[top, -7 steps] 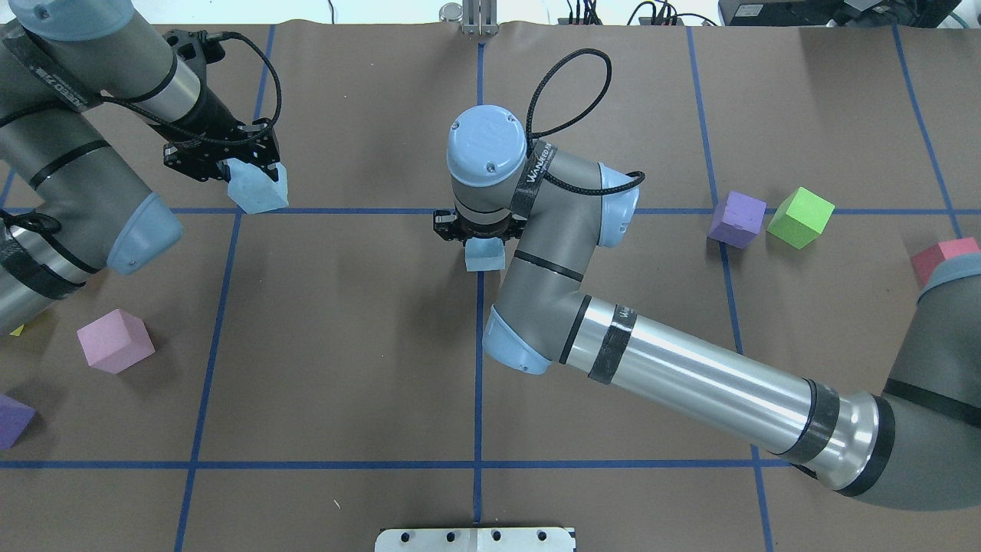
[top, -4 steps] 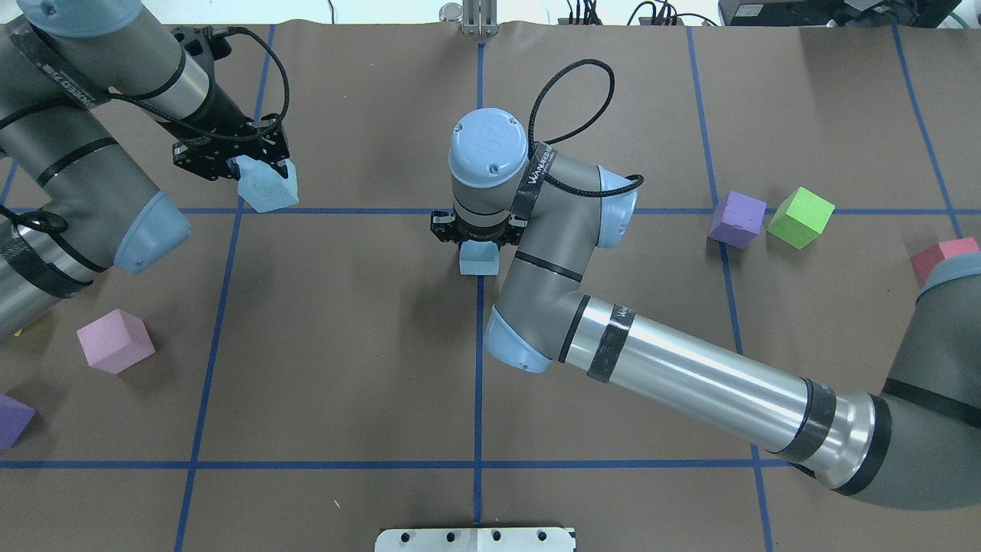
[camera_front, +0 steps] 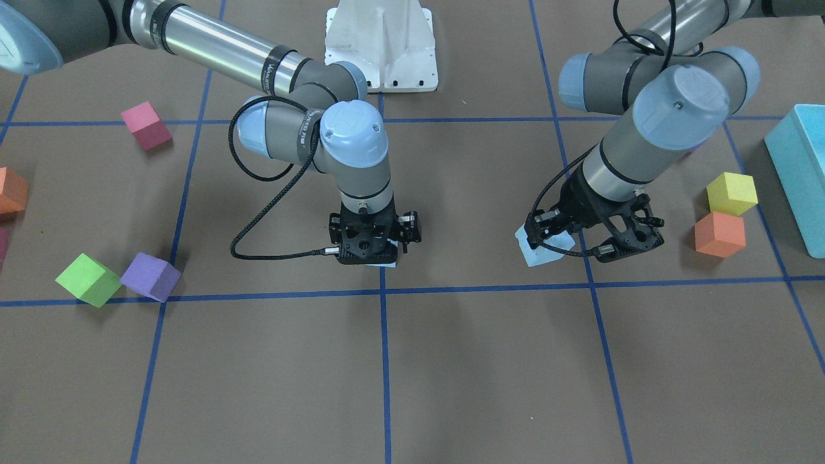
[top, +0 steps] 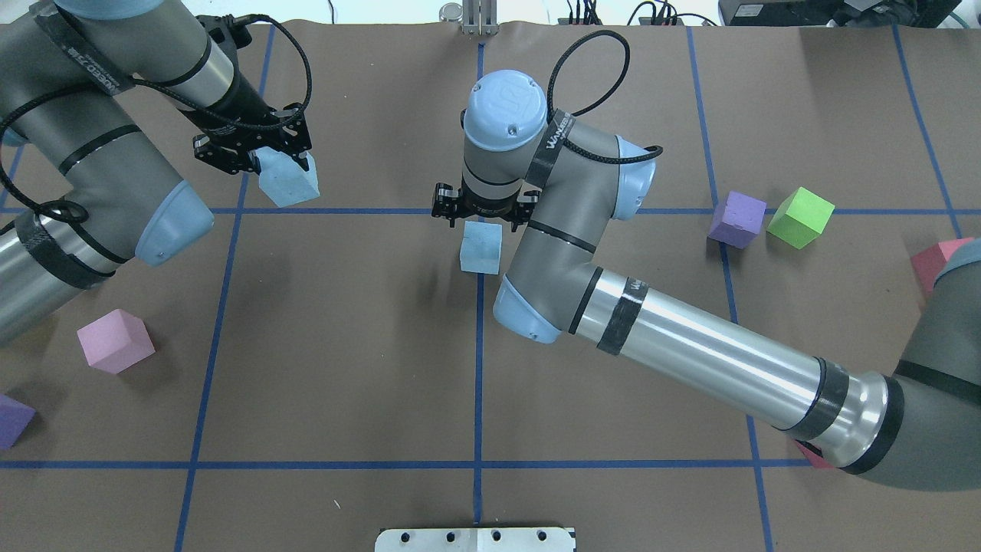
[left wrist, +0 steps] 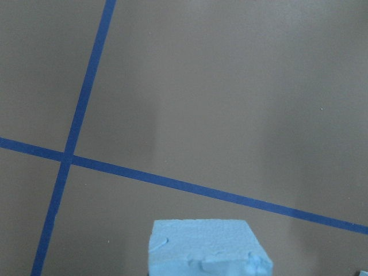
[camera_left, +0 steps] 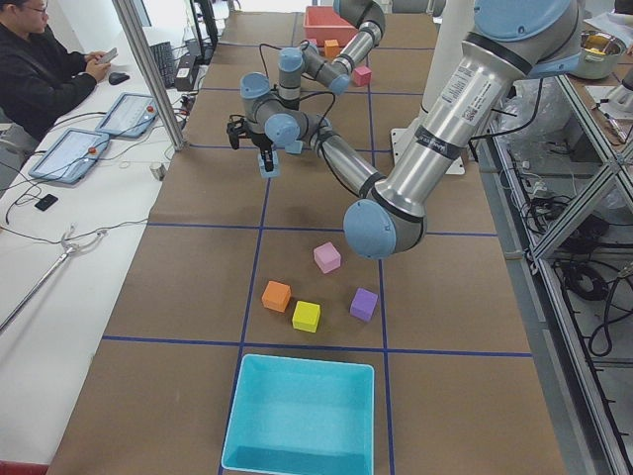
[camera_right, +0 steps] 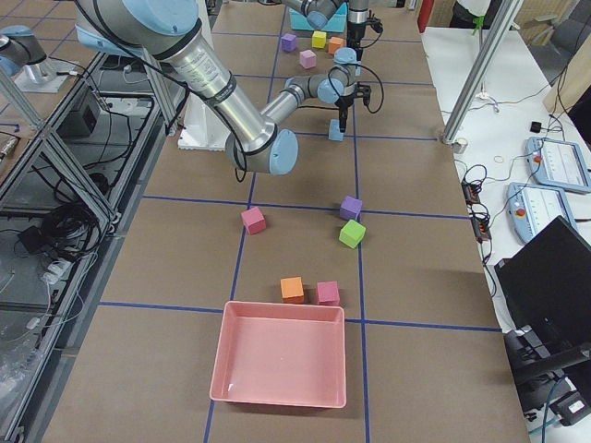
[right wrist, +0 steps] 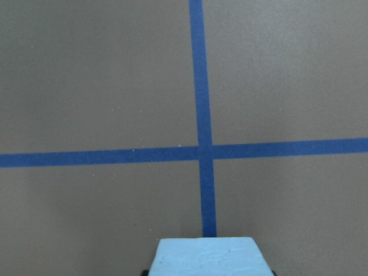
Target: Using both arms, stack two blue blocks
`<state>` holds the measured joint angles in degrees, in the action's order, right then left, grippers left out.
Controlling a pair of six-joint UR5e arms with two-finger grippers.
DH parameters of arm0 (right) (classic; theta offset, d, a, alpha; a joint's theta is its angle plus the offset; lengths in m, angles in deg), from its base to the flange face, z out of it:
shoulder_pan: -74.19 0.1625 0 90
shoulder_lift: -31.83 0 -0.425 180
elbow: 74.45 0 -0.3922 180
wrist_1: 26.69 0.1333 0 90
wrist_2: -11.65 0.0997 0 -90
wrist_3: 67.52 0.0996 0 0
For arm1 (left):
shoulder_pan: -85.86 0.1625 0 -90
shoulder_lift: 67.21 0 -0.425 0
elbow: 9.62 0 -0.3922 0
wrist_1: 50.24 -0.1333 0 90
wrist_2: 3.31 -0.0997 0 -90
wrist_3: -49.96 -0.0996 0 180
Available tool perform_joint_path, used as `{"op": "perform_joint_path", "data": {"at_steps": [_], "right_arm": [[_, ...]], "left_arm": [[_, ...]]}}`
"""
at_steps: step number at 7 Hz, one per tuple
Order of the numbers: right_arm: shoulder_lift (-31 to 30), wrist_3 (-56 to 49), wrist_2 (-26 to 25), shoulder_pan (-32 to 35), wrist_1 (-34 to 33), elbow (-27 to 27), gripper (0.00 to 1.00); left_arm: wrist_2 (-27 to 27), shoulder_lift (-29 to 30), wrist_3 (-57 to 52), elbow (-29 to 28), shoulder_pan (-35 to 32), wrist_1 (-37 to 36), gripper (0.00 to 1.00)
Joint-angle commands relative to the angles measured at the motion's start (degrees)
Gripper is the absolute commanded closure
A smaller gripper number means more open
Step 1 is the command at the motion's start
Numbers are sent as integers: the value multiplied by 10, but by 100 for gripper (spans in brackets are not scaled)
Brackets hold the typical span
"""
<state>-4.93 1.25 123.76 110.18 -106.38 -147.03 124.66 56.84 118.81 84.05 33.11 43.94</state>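
One blue block (top: 481,249) rests on the table on the centre tape line; a sliver of it shows in the front view (camera_front: 387,263) and it fills the bottom of the right wrist view (right wrist: 207,259). My right gripper (top: 481,221) hangs straight over it, jaws open just beside its top, not lifting it. My left gripper (top: 282,165) is shut on the other blue block (top: 290,184) and holds it tilted above the table, left of the first block. That block also shows in the left wrist view (left wrist: 207,250) and the front view (camera_front: 538,254).
A purple cube (top: 737,218), a green cube (top: 801,217) and a red cube (top: 939,257) lie to the right. A pink cube (top: 115,341) and a purple cube (top: 14,420) lie to the left. A turquoise bin (camera_front: 802,174), a yellow cube (camera_front: 731,193) and an orange cube (camera_front: 718,235) are beyond my left arm.
My right arm has drawn up off the centre block, which stays in place and shows more fully. My left arm has moved right towards the centre with its block.
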Motion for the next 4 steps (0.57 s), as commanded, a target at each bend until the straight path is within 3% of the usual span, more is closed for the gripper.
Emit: {"op": "perform_joint_path", "data": {"at_steps": [1, 3, 4], "right_arm": [[-16, -20, 60, 47, -5, -32, 0], [-74, -69, 72, 85, -6, -76, 0], [-88, -91, 97, 107, -6, -78, 0]], "left_arm": [[-2, 30, 18, -8, 19, -5, 56], [-14, 100, 16, -51, 54, -5, 56], [-57, 137, 6, -79, 75, -3, 56]]}}
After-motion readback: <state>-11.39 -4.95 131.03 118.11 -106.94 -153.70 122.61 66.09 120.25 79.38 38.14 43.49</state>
